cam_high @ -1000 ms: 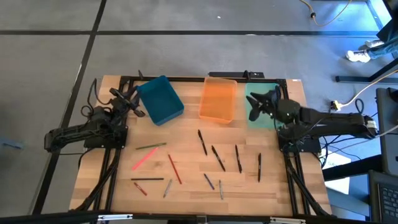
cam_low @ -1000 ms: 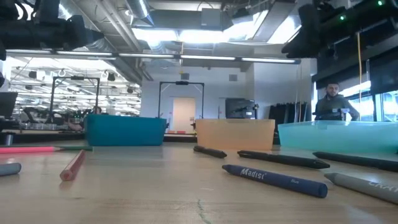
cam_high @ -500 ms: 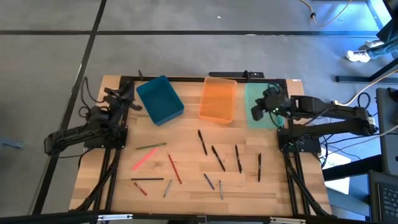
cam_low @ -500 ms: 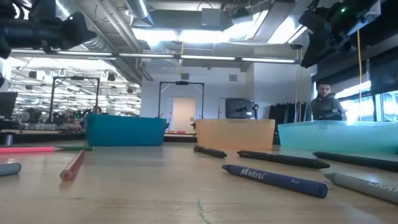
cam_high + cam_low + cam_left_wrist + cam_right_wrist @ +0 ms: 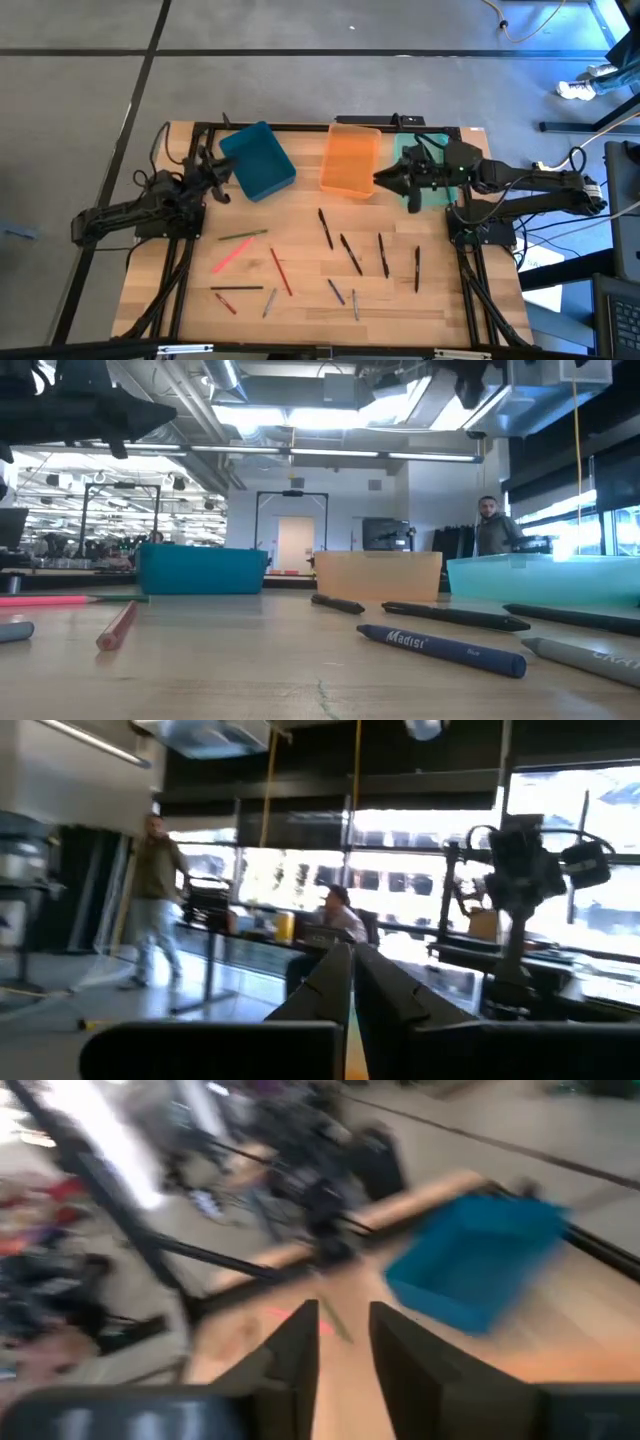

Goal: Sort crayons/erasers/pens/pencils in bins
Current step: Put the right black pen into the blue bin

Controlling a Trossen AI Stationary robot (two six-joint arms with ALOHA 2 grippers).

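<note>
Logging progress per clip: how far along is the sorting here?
Nothing is sorted yet: the teal bin and orange bin look empty. Nothing is in hand: left gripper shut and empty, right gripper empty. All the sticks remain on the table.

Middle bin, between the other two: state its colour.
Translucent orange; the middle bin shows best in the high view, sitting between the teal-blue bin and the mint green one.

Evenly lit from overhead ceiling strips (image 5: 300, 415). Glaring at bright windows (image 5: 420, 850) behind. Heavily motion-blurred throughout right wrist view.
</note>
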